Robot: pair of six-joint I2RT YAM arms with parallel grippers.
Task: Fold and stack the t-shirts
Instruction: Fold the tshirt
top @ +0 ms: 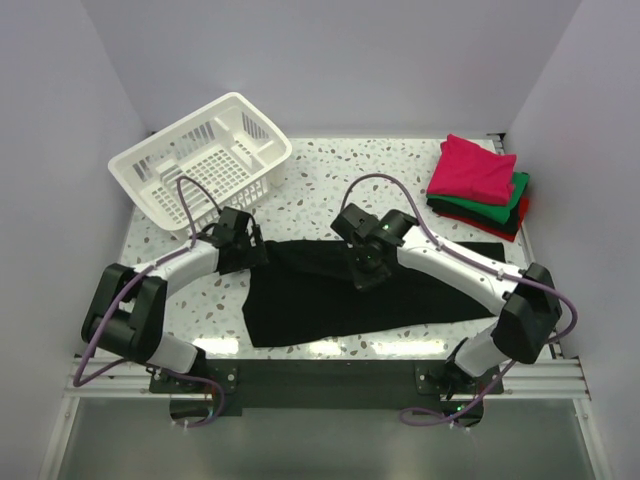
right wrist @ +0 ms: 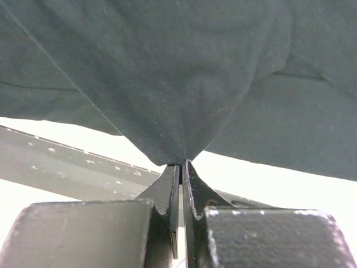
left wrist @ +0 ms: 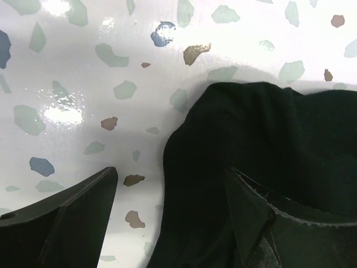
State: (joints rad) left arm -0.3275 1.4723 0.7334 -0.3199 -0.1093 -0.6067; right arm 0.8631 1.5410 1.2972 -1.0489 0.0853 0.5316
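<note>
A large black t-shirt (top: 350, 298) lies spread across the near middle of the table. My right gripper (top: 365, 268) sits over its middle; in the right wrist view the gripper (right wrist: 182, 165) is shut, pinching a fold of the black t-shirt (right wrist: 167, 72). My left gripper (top: 243, 245) is at the shirt's left end. In the left wrist view it (left wrist: 173, 187) is open and low over the table, with the edge of the black cloth (left wrist: 268, 134) lying between its fingers. A folded stack stands at the back right, with a magenta-pink shirt (top: 472, 168) on top of a green shirt (top: 508, 203), then black and red ones.
A white slatted plastic basket (top: 200, 160) stands tilted at the back left, just behind the left arm. The speckled tabletop (top: 330, 180) shows between the basket and the stack. White walls close in the left, back and right sides.
</note>
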